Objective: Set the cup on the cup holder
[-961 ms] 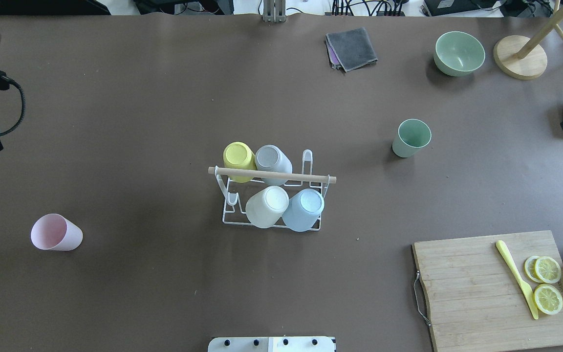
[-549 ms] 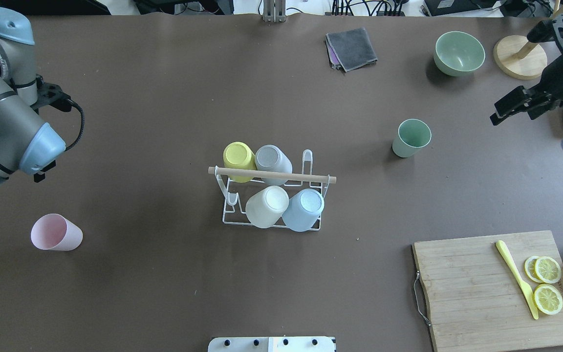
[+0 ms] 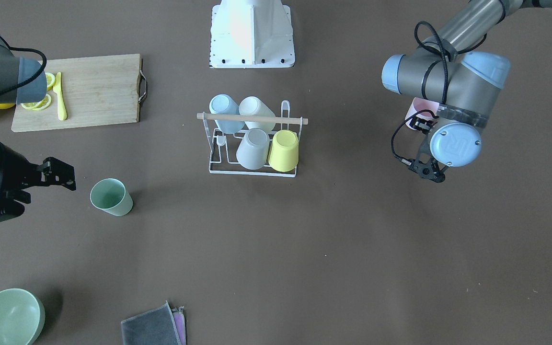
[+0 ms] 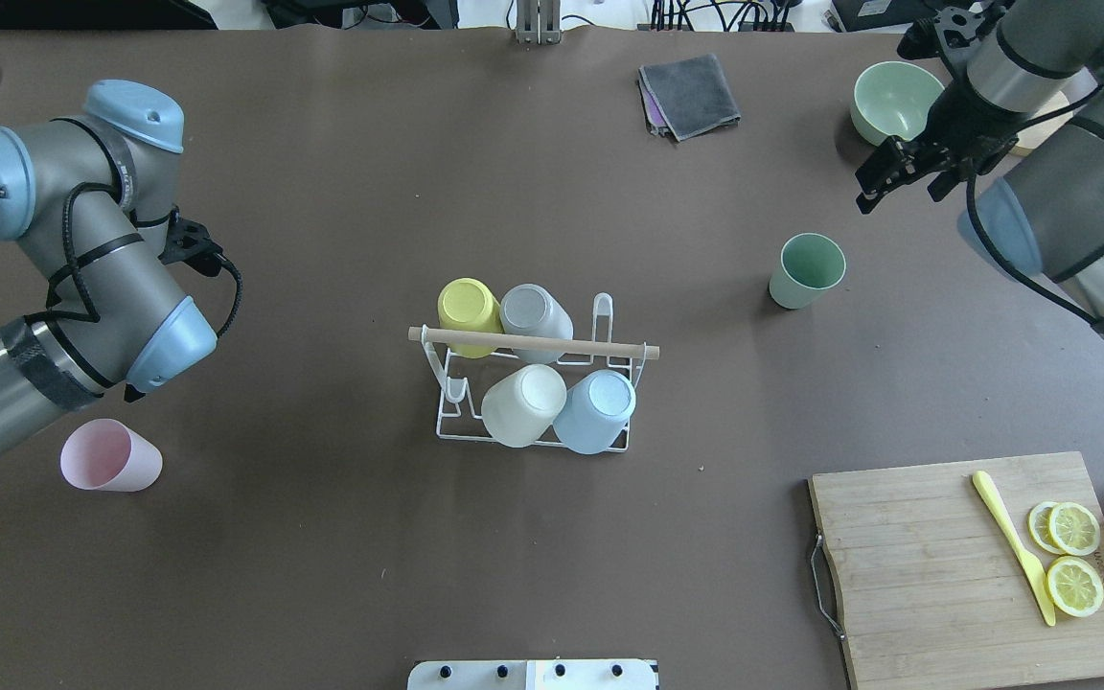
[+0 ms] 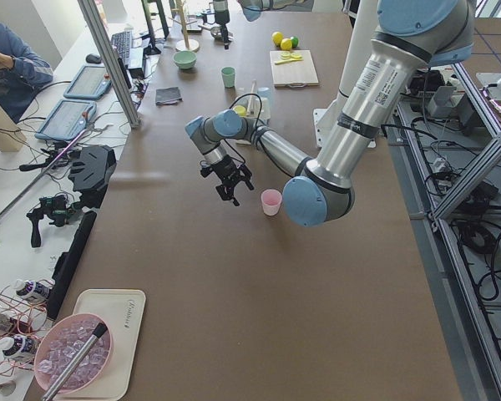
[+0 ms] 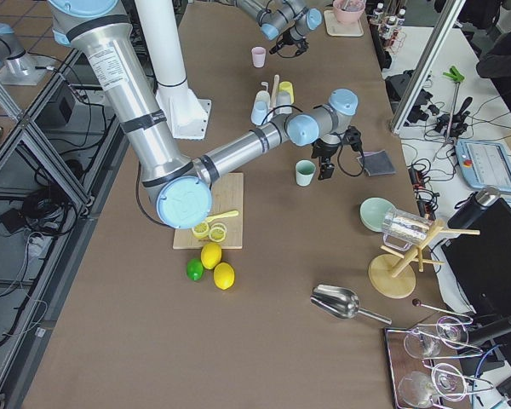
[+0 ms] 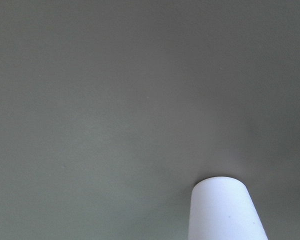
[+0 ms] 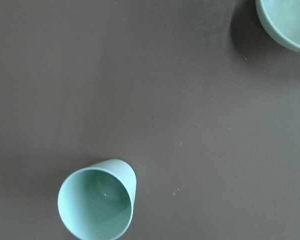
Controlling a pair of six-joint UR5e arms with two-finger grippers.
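The pink cup (image 4: 111, 456) stands well left of the cup holder (image 4: 533, 343) beneath the left gripper (image 5: 233, 189), which is wide open and empty, the green cup (image 4: 809, 270) right of it near the wide-open, empty right gripper (image 4: 902, 187); either light cup could topple if nudged off-centre.

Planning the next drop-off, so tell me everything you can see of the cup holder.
The cup holder is a small white wire rack with a light wooden rod across its top. It stands upright mid-way along the brown table. Four cups sit upside down on its pegs: a yellow cup and a grey cup in the far row, a cream cup and a blue cup nearer the robot. Two pegs are free: far row, robot's right end; near row, left end.
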